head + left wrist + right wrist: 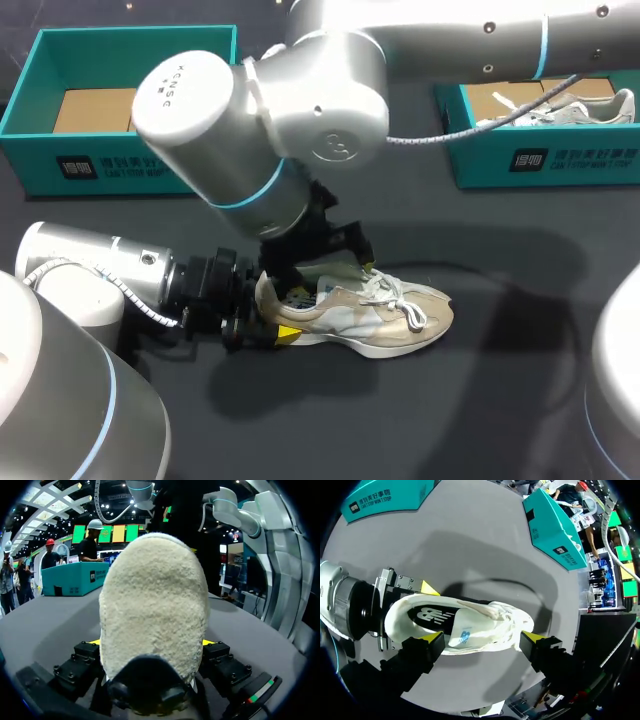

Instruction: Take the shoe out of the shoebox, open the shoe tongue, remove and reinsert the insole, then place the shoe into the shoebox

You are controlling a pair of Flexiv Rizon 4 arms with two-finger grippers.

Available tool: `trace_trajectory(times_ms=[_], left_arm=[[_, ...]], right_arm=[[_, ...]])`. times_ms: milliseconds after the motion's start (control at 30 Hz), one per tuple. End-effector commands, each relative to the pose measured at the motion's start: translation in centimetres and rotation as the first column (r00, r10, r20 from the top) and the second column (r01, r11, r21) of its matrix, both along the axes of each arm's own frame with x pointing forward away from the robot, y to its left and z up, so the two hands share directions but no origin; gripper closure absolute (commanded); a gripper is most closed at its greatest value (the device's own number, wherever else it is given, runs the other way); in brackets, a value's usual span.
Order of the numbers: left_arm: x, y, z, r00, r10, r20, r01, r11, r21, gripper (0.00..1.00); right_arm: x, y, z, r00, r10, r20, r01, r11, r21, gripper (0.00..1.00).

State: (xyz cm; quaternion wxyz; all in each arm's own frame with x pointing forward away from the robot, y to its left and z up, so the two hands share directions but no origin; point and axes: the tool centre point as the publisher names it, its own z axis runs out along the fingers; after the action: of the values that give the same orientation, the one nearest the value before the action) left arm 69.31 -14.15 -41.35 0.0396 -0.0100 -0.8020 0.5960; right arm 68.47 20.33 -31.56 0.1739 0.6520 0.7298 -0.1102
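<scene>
Inside right-hand shoebox (545, 162), second shoe (578, 108)

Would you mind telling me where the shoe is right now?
In the head view the shoe stands on the table near its middle, its heel gripped by the left claw.

- Beige and cream low-top sneaker (365, 315) with white sole and white laces: upright on its sole near the middle of the dark tabletop (500, 410), toe toward the right side, fuzzy cream heel clasped from both sides by the fingers of the left hand (262, 318).
- Dark insole (431, 616) with a white logo: seated inside the sneaker, visible through the open collar.
- Open teal cardboard shoebox (40, 150) at the far left: lidless, brown cardboard floor showing, well apart from the sneaker.
- Second teal shoebox (480, 160) at the far right: lidless, holding a pale laced shoe (585, 105).
</scene>
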Motion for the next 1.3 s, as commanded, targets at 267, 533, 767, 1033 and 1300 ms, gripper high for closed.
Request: trace_trajectory(times_ms=[267, 533, 767, 1033, 1300], left_arm=[[-0.1, 0.1, 0.0, 1.0, 0.002, 0.001, -0.002, 1.0, 0.0, 1.0], [-0.1, 0.1, 0.0, 1.0, 0.002, 0.001, -0.002, 1.0, 0.0, 1.0], [-0.1, 0.1, 0.0, 1.0, 0.002, 0.001, -0.002, 1.0, 0.0, 1.0], [-0.1, 0.1, 0.0, 1.0, 0.002, 0.001, -0.002, 1.0, 0.0, 1.0], [-0.1, 0.1, 0.0, 1.0, 0.002, 0.001, -0.002, 1.0, 0.0, 1.0]], right_arm=[[-0.2, 0.5, -1.5, 0.875, -0.423, 0.235, 0.446, 0.893, -0.057, 0.0], [-0.1, 0.1, -2.2, 0.864, -0.439, 0.248, 0.462, 0.886, -0.043, 0.0], [0.1, -0.4, -2.8, 0.857, -0.443, 0.265, 0.466, 0.884, -0.03, 0.0], [0.3, -1.7, -2.8, 0.834, -0.471, 0.286, 0.494, 0.869, -0.01, 0.0], [0.7, -3.2, -2.9, 0.82, -0.495, 0.286, 0.515, 0.857, 0.008, 0.18]])
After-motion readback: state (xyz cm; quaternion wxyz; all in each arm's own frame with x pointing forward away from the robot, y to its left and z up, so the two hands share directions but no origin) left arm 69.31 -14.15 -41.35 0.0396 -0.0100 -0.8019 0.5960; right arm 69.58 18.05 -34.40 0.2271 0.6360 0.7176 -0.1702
